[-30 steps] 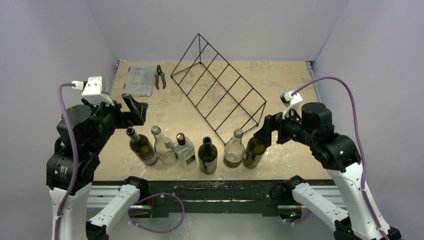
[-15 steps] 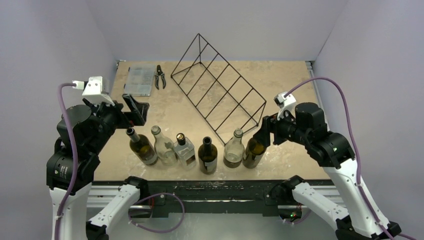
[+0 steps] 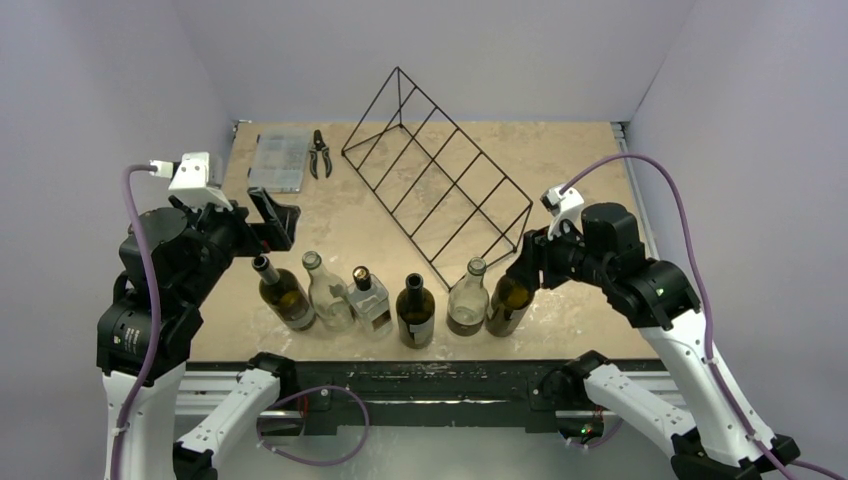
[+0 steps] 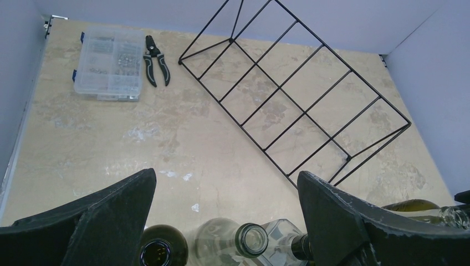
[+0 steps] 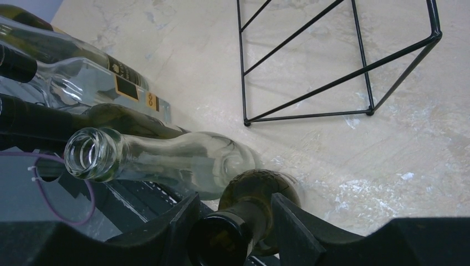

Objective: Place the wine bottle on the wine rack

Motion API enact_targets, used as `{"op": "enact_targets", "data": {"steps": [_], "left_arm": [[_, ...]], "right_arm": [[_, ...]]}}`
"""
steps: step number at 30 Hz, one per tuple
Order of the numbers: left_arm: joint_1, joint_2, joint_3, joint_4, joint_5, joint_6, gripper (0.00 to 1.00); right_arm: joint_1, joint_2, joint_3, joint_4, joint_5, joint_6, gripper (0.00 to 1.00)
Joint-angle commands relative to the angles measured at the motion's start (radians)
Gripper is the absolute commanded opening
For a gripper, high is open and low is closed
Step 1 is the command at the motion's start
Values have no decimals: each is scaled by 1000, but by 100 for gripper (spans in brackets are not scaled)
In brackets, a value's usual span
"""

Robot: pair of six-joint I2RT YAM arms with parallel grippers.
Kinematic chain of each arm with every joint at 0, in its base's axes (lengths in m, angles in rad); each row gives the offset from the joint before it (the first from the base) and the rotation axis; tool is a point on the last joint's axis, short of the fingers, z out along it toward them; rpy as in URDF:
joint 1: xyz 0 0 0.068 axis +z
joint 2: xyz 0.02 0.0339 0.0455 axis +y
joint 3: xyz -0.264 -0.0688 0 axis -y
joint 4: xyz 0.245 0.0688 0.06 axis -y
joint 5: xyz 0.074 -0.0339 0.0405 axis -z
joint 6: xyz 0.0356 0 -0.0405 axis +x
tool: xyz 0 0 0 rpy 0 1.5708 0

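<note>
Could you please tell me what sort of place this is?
Probably a robotics lab test cell: two robot arms bolted at a table edge, plain walls on three sides, and a staged row of bottles near a wire wine rack.

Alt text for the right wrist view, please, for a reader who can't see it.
The right gripper straddles the neck of a dark green wine bottle with its two black fingers; whether it grips is unclear. A clear empty bottle stands beside it, and one end of the black wire wine rack rests on the beige table beyond.
</note>
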Motion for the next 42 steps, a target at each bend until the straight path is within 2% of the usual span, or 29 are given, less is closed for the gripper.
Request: {"op": "enact_targets", "data": {"steps": [1, 4, 10, 17, 25, 30, 38, 42], "left_arm": [[5, -6, -8, 30, -11, 11, 100], [5, -17, -16, 29, -18, 11, 99], [6, -25, -18, 26, -27, 19, 99], [6, -23, -23, 29, -28, 19, 99], [6, -23, -17, 19, -59, 35, 99], [6, -27, -13, 13, -58, 38, 99], [6, -28, -12, 7, -72, 61, 99], [6, -26, 6, -10, -131, 88, 99]], "right_arm": [[5, -11, -3, 32, 0, -3, 51], [5, -11, -4, 33, 3, -2, 46], [5, -13, 14, 23, 30, 0, 27], [5, -24, 60, 17, 96, 5, 18], [4, -46, 137, 80, 218, 55, 0], [4, -27, 165, 113, 224, 98, 0], [5, 6, 237, 119, 271, 81, 0], [5, 27, 297, 92, 309, 54, 0]]}}
